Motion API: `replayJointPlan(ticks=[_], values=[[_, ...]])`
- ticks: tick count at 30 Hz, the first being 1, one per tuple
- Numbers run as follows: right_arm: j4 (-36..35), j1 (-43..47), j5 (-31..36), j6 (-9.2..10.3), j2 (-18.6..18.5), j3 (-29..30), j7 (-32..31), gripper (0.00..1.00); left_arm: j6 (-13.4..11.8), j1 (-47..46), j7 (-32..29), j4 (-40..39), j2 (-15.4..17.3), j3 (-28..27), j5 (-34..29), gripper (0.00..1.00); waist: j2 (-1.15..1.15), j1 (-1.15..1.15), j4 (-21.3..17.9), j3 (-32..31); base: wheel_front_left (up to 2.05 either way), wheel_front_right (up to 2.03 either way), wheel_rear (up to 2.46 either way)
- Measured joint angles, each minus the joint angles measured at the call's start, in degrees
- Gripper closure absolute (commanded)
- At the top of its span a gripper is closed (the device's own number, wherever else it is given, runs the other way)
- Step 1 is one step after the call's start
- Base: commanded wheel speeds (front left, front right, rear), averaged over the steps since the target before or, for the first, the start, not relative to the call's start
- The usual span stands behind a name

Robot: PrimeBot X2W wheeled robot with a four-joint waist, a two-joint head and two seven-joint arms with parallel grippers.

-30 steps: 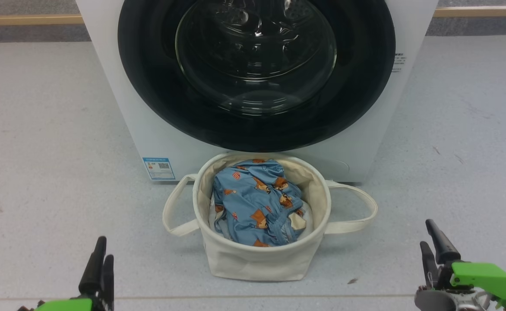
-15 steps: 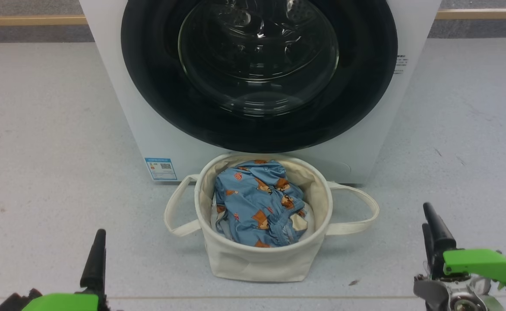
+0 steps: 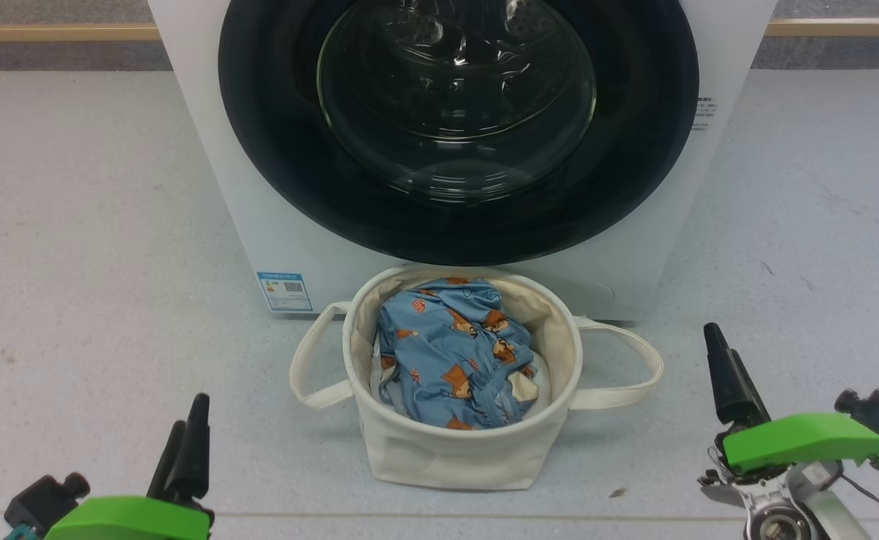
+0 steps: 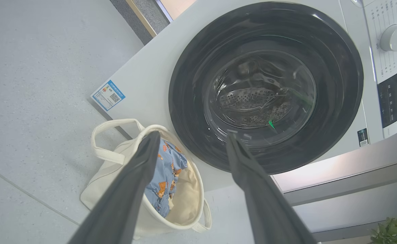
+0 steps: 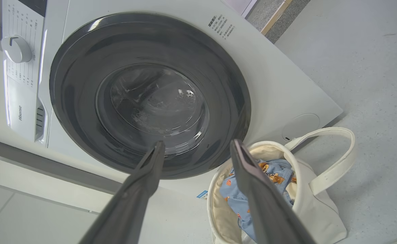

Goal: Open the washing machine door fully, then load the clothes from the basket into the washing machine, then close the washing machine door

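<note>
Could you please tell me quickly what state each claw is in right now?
Left claw: open, holding nothing.
Right claw: open, holding nothing.

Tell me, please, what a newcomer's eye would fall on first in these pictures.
The big black-rimmed door, shut on the front of the white machine, dominates the top of the head view. Right below it on the floor stands the cream basket, with blue bear-print clothes inside. The left gripper and right gripper hang open and empty at the lower corners.
</note>
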State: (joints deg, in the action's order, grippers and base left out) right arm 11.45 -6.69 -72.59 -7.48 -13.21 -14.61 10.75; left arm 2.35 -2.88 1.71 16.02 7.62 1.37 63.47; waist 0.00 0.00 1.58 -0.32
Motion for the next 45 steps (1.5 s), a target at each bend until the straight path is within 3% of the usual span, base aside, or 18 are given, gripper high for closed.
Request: replayJointPlan(ticks=[45], values=[[1.2, -3.7, 35.7, 0.0, 2.3, 1.2, 2.3, 0.0, 3.0, -3.2, 7.1, 1.3, 1.4, -1.2, -32.5, 0.0, 0.0, 0.0, 1.8, -0.6, 0.0, 0.0, 0.0]])
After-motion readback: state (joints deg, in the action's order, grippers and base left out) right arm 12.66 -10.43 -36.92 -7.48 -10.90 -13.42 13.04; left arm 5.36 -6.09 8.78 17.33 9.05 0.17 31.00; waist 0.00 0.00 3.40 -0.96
